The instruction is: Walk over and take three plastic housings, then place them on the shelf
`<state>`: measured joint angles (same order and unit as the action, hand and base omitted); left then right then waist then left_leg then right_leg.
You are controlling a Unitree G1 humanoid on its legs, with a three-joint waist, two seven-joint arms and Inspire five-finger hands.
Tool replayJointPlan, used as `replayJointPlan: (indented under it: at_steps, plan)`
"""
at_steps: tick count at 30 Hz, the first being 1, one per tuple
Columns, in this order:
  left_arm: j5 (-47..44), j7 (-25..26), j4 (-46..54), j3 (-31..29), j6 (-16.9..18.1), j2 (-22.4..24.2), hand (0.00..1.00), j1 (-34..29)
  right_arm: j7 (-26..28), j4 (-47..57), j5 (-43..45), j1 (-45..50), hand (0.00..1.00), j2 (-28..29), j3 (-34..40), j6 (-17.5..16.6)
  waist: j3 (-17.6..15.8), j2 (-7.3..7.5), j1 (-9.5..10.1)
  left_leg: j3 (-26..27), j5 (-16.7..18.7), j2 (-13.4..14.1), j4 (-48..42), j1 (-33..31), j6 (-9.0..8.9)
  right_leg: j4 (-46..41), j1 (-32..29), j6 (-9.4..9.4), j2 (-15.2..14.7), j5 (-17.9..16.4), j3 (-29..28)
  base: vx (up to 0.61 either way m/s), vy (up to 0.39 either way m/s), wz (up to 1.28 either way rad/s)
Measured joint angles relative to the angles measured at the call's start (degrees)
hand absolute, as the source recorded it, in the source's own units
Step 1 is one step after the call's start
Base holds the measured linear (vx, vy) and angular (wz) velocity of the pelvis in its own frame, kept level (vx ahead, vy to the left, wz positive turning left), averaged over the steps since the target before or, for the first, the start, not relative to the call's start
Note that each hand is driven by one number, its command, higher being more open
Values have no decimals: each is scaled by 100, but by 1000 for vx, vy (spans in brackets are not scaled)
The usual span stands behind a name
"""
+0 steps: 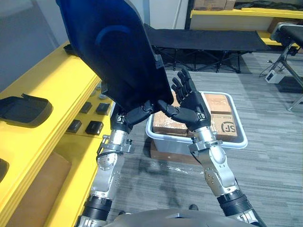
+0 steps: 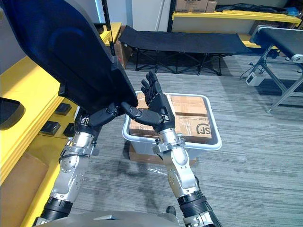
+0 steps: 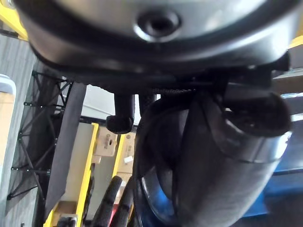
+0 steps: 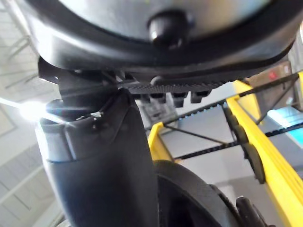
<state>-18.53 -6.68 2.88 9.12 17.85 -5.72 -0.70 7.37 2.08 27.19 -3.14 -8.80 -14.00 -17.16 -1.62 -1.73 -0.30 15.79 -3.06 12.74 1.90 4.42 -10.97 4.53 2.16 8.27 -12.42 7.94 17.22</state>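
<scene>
While the left hand [image 1: 137, 113] clamps its fingers on the housing [image 1: 113, 52], the right hand [image 1: 191, 106] beside it has fingers straight and apart.

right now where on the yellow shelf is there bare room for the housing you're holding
The top board is bare between the resting housing and the held housing, which the left hand grips. The right hand is open beside it. The lower ledge is crowded with small black parts.
</scene>
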Motion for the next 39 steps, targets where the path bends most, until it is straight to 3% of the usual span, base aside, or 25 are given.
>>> replayJointPlan:
  at_steps: [9,16,17,39]
  plan:
    - [154,-190,48,8,-72,-130,0,-1,10,0,-226,0,100,-16,-3,5,0,0,1,-9,0,-1,0,-8,0,0,-1,-1,-1,-1,10,0,0,0]
    - [852,-148,240,220,-196,-256,0,-2,76,1,-267,-8,100,-57,-184,2,0,0,9,-17,0,0,-1,-18,0,0,-7,-1,-2,-1,21,0,0,0]
    - [876,-147,240,250,-196,-261,0,-2,85,1,-267,-9,0,-57,-216,2,0,0,3,-17,0,0,-1,-18,0,0,-7,-1,-2,-1,21,0,0,0]
    - [973,59,219,463,-268,-421,0,-197,59,1,-319,-196,0,-289,-502,171,13,-8,22,-111,0,4,-63,-111,1,1,-8,0,-4,3,84,0,0,1]
